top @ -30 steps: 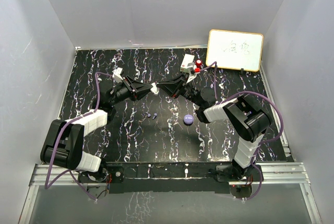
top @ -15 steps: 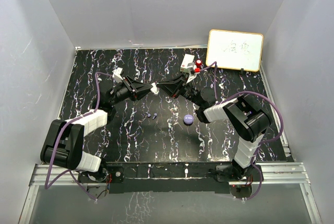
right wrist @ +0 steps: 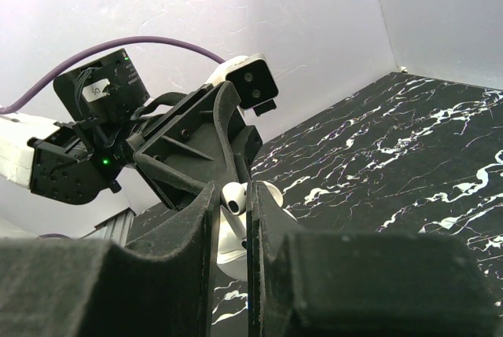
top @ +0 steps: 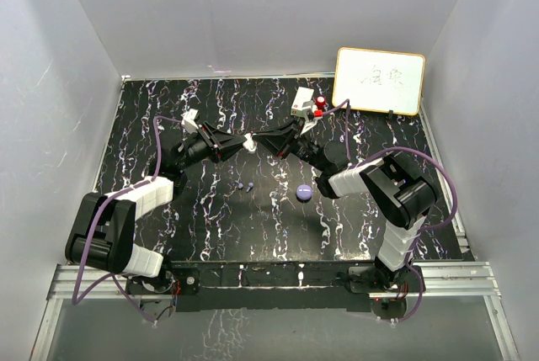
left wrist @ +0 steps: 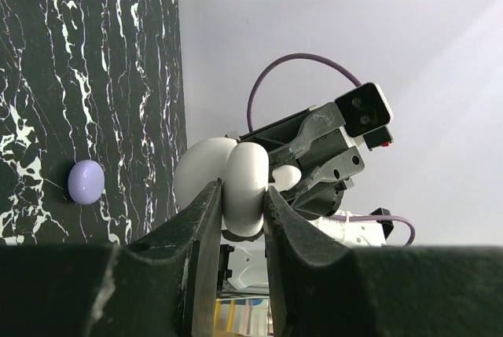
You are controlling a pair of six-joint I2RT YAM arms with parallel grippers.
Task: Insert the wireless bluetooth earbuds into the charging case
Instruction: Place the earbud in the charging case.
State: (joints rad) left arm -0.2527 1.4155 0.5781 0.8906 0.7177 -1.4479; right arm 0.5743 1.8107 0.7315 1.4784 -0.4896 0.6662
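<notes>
Black marbled worktop [top: 168,108], white streaks, pale walls on three sides. Whiteboard [top: 379,81] with a wooden frame leans at the far right corner.

Left arm [top: 126,205] and right arm [top: 396,193] both reach inward and meet nose to nose above the far middle of the worktop.

Left gripper [left wrist: 240,195]: jaws closed on a white case [left wrist: 236,176], one finger on each side. The case is lifted clear of the worktop and shows as two rounded white lobes.

Right gripper [right wrist: 233,195]: jaws nearly together, pinching a white earbud [right wrist: 233,198] between the tips. The earbud sits close against the white case; cannot tell whether it is seated inside.

Purple case [top: 303,192], round and closed, lies on the worktop near the middle, below the grippers and toward the right arm.

Red knob [top: 321,107] stands at the far side, just left of the whiteboard.

Purple earbuds [top: 244,185], two tiny pieces, lie side by side on the worktop left of the purple case, apart from it.
</notes>
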